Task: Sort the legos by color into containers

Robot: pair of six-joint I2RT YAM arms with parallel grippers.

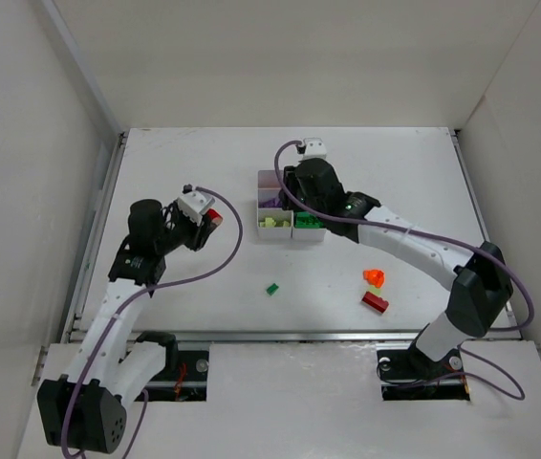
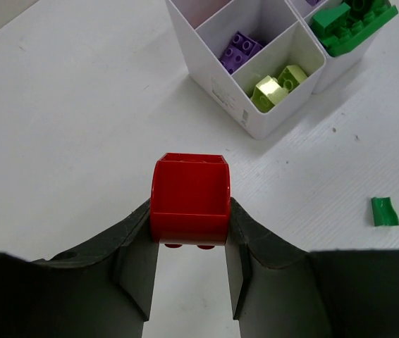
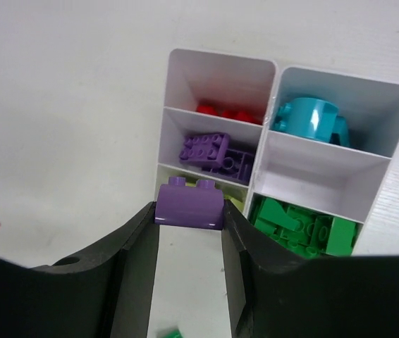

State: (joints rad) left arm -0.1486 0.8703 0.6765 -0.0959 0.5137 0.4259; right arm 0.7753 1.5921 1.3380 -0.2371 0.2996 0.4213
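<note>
My left gripper (image 2: 189,215) is shut on a red lego (image 2: 189,197) and holds it above the table, left of the containers (image 2: 213,84). In the top view this gripper (image 1: 209,222) is level with the white tray (image 1: 273,236). My right gripper (image 3: 189,211) is shut on a purple lego (image 3: 189,204) over the tray's middle. The compartments hold red legos (image 3: 224,111), purple legos (image 3: 217,155), a cyan piece (image 3: 312,120) and green legos (image 3: 302,229). One compartment (image 3: 319,172) is bare. Yellow-green legos (image 2: 277,84) lie in the near left one.
A loose green lego (image 1: 272,288) lies on the table in front of the tray. An orange lego (image 1: 375,277) and a red lego (image 1: 376,301) lie to the right, under the right arm. White walls enclose the table on three sides.
</note>
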